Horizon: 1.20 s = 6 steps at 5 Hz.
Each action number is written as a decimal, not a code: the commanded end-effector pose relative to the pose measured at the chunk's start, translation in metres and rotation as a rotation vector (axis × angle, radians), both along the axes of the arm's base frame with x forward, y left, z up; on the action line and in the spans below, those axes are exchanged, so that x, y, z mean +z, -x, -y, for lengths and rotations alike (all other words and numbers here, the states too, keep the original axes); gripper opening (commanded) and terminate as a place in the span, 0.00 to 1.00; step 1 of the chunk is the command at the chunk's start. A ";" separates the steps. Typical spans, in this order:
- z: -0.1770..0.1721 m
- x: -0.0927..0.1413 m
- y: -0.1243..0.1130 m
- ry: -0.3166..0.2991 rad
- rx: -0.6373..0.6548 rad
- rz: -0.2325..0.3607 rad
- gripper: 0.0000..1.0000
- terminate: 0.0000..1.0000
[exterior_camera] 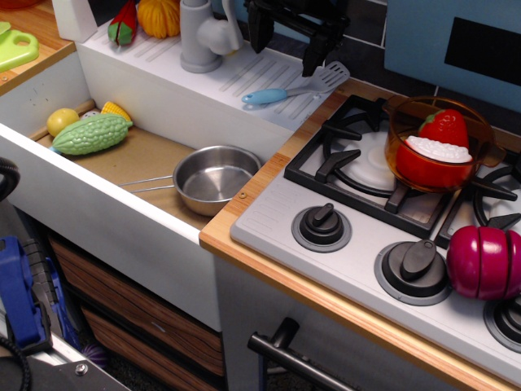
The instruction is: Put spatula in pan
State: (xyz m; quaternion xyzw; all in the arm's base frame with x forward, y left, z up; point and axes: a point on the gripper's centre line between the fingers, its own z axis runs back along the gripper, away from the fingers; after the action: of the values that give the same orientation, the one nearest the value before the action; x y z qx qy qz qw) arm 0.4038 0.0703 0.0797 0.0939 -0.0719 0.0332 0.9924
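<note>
Fingers (313, 50) hang parted and empty, poised directly above the spatula (295, 88) lying flat on the worktop (203, 73) ledge; pan (216, 177) waits below-left in the sink (122, 204), ready to receive it.

No writing, brand, number or sign can be read anywhere here. The stove knobs (322, 221) beside the pan (213, 177) carry no legible markings, and the spatula (295, 88) is plain.
</note>
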 end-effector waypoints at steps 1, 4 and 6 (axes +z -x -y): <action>0.000 0.000 0.000 0.000 0.000 0.000 1.00 0.00; -0.012 -0.006 -0.009 -0.026 -0.212 -0.014 1.00 0.00; -0.028 -0.017 -0.013 -0.063 -0.288 0.000 1.00 0.00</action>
State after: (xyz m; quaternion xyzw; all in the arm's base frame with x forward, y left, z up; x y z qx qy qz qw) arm 0.4136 0.0961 0.0395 0.0963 -0.0711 -0.1148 0.9862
